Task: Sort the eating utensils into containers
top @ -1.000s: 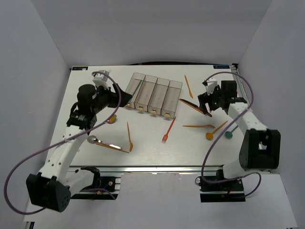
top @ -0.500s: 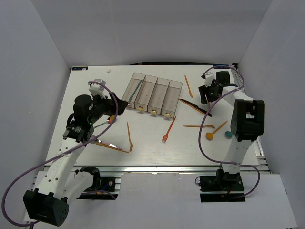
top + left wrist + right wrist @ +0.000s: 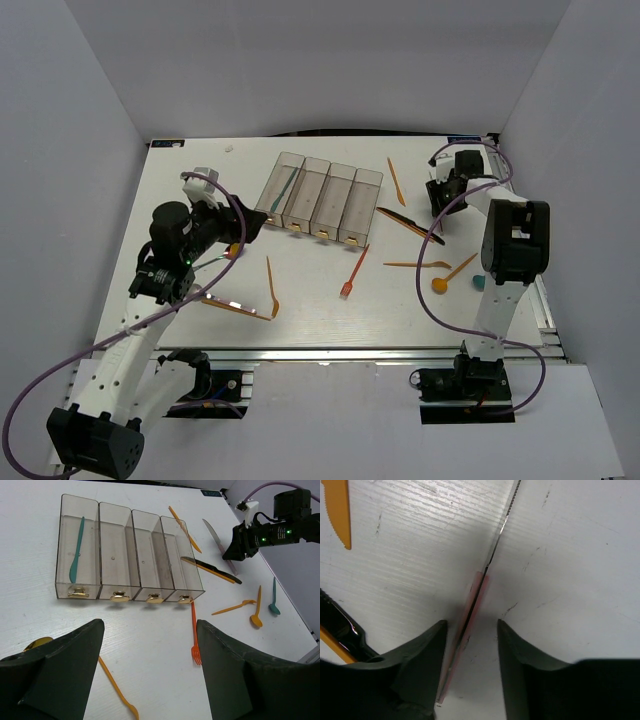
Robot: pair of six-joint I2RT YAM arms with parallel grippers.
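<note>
The right end effector (image 3: 471,626), jaws half-open and not yet gripping, straddles the thin pink-handled knife (image 3: 479,587) on the surface (image 3: 570,555) right of the containers (image 3: 345,205); closing off-centre could flick it away

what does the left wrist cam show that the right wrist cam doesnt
Only the left wrist view: the row of four clear plastic bins, a teal plastic utensil lying in the bin at the picture's left end, a red plastic fork just outside the bins, and the right hand seen from outside.
Only the right wrist view: the saw teeth on the pink-handled, grey-bladed knife, whose handle lies between that hand's parted fingers with a gap on each side.
Both: that knife and the black utensil beside it.
</note>
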